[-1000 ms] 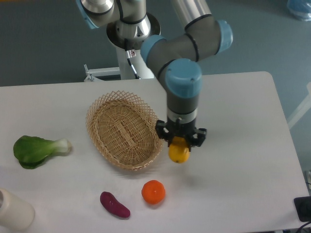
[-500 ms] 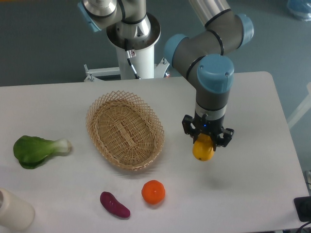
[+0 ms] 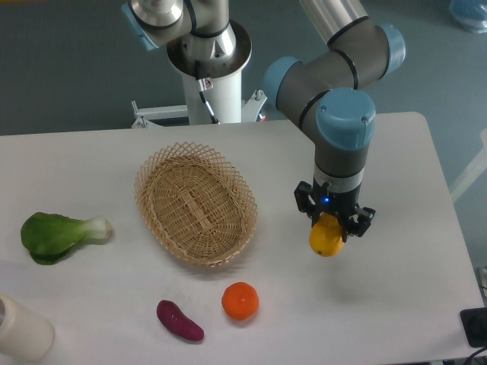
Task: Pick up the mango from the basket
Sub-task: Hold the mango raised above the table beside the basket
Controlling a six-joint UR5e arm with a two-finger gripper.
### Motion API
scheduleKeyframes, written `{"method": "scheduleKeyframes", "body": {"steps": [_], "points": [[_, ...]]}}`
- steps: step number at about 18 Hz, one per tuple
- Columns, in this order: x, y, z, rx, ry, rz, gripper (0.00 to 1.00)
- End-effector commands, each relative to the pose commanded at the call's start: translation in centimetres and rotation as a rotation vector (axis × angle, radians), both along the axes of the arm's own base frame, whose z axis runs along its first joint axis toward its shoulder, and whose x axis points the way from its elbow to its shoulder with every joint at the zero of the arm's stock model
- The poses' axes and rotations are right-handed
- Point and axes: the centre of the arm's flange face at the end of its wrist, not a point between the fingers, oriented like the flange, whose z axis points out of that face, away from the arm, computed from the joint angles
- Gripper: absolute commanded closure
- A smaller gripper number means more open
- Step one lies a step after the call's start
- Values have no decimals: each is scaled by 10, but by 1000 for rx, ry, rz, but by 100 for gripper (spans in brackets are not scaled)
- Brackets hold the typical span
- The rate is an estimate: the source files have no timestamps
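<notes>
Nearby, scattered on white table (image 3: 396, 167): round orange (image 3: 240, 300) in front of basket (image 3: 195, 204), purple vegetable (image 3: 179, 320) just left of orange, leafy green (image 3: 59, 233) well off to left, pale bottle (image 3: 21, 331) at lower-left corner, cut by frame edge. Nothing between these and gripper (image 3: 331, 226); all well apart from it, basket nearest and still clear of it to its left. Arm base (image 3: 208, 68) behind basket, beyond far table edge.

Mango (image 3: 326, 237): smooth, yellow, deeper orange-yellow toward lower side, rounded at bottom. Outside basket, to right of it, over bare tabletop with soft shadow below and to right, so apparently lifted off surface. Pinched from above between black fingers (image 3: 305, 204), closed against its sides; lower half hanging free under them.

Basket: oval, tan wicker, open lattice rim, no fruit visible inside.

Hard to make out: upper part of mango, tucked between fingers and under wrist; exact contact of pads on skin, lost in dark finger shapes. True length of mango not readable from this angle. Dark object (image 3: 474, 325) at lower-right corner cropped, not identifiable. Blue item (image 3: 468, 14) at top-right corner also cut off.
</notes>
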Motion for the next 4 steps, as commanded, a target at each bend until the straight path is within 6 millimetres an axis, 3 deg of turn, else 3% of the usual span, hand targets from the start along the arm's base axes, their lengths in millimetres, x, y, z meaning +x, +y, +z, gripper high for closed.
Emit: {"method": "scheduleKeyframes", "body": {"steps": [4], "points": [[0, 0, -1, 0, 0, 0, 58]]}}
